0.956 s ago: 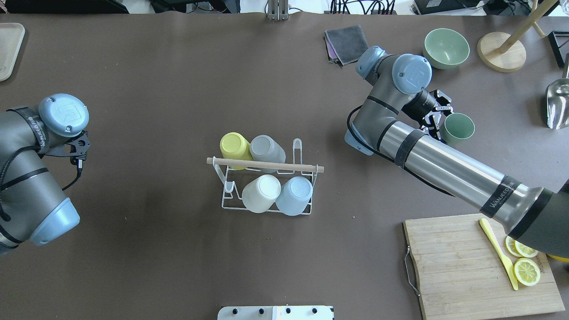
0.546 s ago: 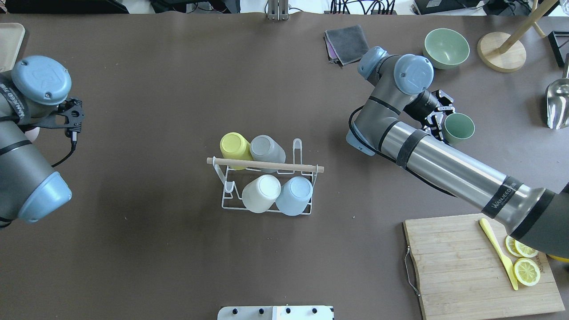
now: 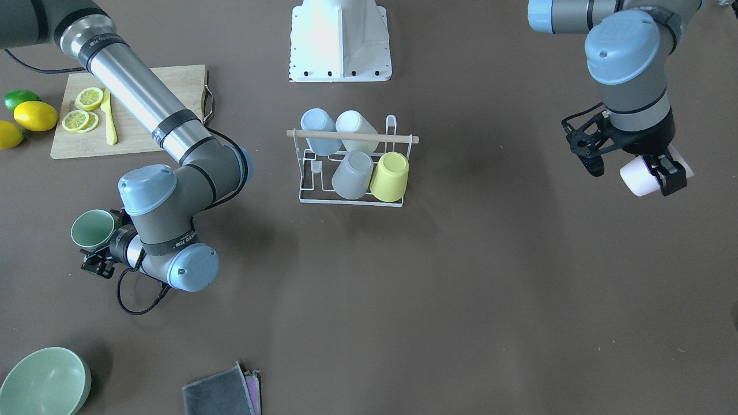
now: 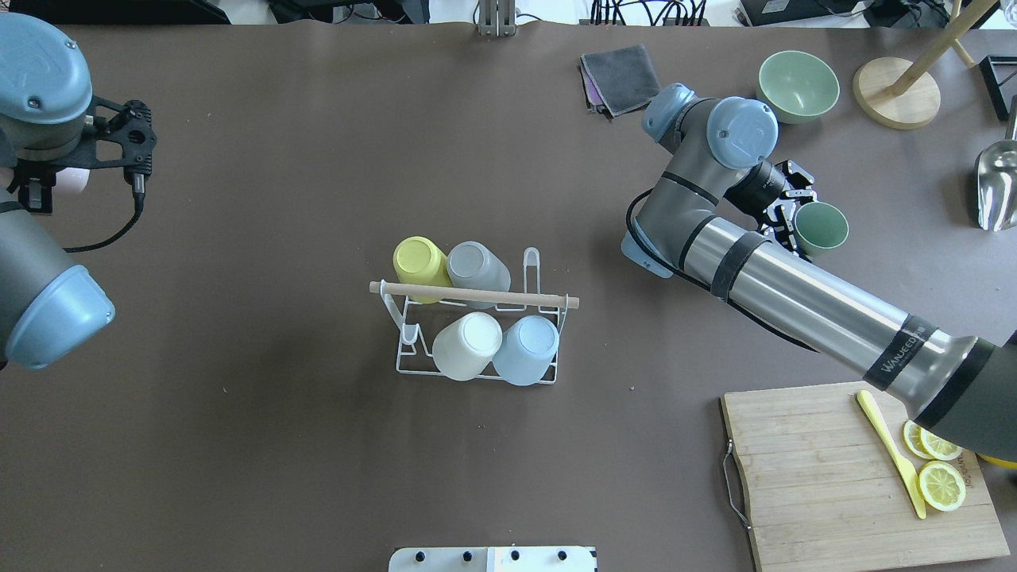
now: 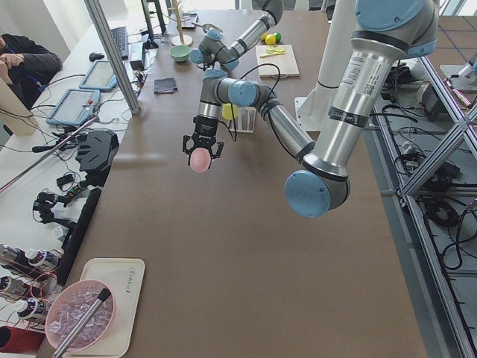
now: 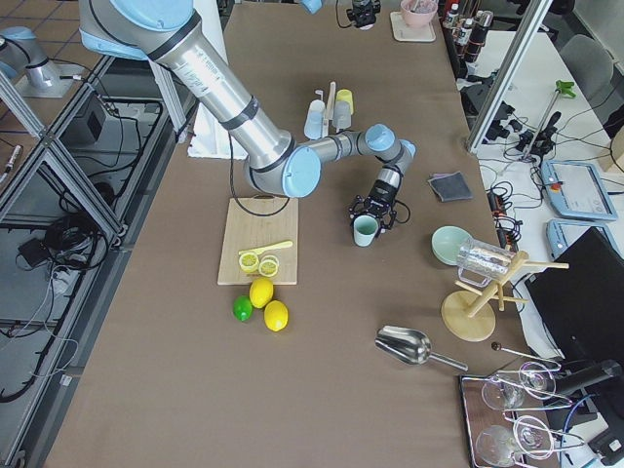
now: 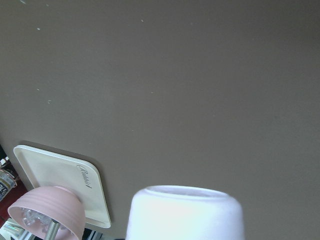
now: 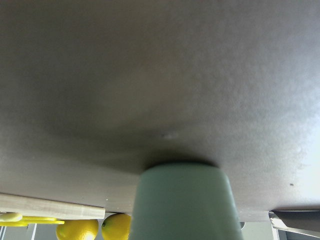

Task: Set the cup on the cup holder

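Observation:
The cup holder (image 4: 477, 296) is a white wire rack with a wooden rod handle at mid-table. It also shows in the front view (image 3: 351, 136). A yellow, a grey, a white and a pale blue cup hang upside down on its pegs. My left gripper (image 3: 654, 173) is shut on a pale pink cup (image 3: 636, 177), held in the air far to the rack's left; the cup also shows in the left wrist view (image 7: 185, 212). My right gripper (image 4: 789, 222) is open around a green cup (image 4: 822, 226) at table height, to the rack's right.
A wooden cutting board (image 4: 818, 477) with lemon slices and a yellow knife lies at the near right. A green bowl (image 4: 798, 86), a grey cloth (image 4: 621, 77), a wooden stand (image 4: 896, 91) and a metal scoop (image 4: 997, 187) sit at the far right. A cream tray (image 7: 60, 175) lies at the left end.
My left arm has swung away towards the table's far left with the pink cup. My right arm has barely shifted, and the green cup stays where it was.

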Tool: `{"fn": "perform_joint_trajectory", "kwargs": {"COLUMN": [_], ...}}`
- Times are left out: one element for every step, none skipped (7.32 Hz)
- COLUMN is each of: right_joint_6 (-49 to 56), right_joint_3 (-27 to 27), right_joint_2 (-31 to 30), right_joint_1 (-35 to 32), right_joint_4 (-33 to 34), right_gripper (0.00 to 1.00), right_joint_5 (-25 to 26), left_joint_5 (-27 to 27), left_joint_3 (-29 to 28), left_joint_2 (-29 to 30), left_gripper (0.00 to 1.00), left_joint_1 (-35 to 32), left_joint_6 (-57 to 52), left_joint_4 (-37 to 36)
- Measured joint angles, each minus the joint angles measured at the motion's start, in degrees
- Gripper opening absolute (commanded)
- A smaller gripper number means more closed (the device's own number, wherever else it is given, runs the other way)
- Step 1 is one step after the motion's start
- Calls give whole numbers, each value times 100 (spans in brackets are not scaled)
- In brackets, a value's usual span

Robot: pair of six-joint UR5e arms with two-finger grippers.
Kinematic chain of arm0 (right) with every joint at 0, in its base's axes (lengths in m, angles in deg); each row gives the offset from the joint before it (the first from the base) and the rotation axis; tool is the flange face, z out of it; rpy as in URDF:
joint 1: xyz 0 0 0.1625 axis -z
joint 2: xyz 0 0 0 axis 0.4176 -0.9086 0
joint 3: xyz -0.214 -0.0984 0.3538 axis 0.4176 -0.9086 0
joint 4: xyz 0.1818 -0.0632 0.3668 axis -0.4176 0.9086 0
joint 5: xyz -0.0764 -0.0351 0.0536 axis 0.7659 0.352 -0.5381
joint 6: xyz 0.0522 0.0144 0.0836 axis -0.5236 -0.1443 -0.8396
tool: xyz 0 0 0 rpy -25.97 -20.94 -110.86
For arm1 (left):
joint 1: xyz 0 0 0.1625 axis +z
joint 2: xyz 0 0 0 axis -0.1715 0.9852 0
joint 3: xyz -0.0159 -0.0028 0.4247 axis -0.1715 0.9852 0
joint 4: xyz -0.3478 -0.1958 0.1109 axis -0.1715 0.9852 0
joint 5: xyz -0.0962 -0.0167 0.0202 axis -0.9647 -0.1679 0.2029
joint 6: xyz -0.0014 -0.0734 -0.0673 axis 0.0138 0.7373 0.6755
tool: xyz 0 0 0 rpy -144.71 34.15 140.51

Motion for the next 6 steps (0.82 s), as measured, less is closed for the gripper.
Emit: {"fn": "perform_joint_trajectory", "kwargs": {"right_joint_6": [1, 2, 2, 0, -6, -12], "right_joint_3": [23, 93, 174, 238, 343, 540], "right_joint_2": [-11, -43, -85, -114, -139, -174], "right_joint_1": [-7, -14, -24, -44, -99, -197], "right_joint_4": [-1, -1, 0, -2, 1, 7], "right_gripper": [59, 47, 38, 38, 38, 38], "right_joint_5": [-1, -7, -15, -23, -34, -51], "left_joint_5": [5, 5, -21, -124, -279, -367], "left_joint_3": [9, -6, -4, -17, -59, -111], "left_joint_2": [-27, -47, -68, -87, -92, -98], "left_gripper": [44, 43, 42, 42, 42, 42], "left_joint_1": [-5, -1, -1, 4, 16, 29], "left_joint_6": [-7, -13, -4, 52, 221, 442], "left_joint_4": [184, 384, 634, 868, 1075, 1284]}}
